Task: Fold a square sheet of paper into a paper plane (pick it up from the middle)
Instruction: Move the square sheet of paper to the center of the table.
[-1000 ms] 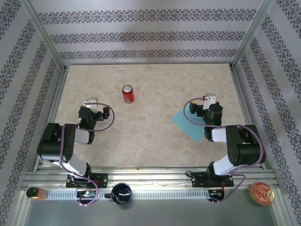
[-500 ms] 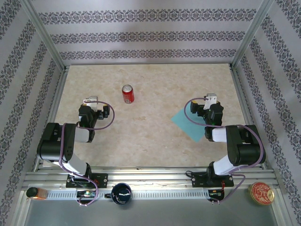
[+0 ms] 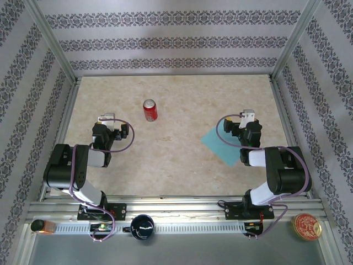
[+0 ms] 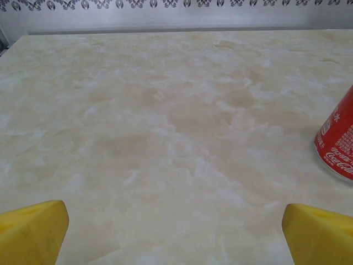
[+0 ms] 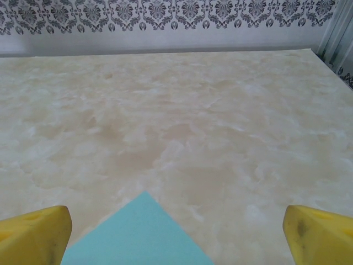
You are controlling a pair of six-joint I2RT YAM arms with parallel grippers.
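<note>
Square sheet of paper [image 3: 219, 145] lies flat and unfolded, well right of the red soda can [image 3: 150, 110]. One corner sits below the right gripper [image 5: 176, 237], whose jaws are wide apart, probably staged for a mid-sheet pick. Left gripper [image 4: 174, 234], just left of the can, is spread and empty. Dark mug [image 3: 143, 227], nearer than the can: contents unreadable

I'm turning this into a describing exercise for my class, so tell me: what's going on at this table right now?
Two robot arms sit at a marble-patterned table, and neither is holding anything. The right gripper hovers with its jaws open above one corner of the square sheet of paper. The sheet lies flat and unfolded on the right side of the table, partly under that arm. The left gripper is also open, over bare table, with an upright red soda can ahead to its right. No folding has begun.
</note>
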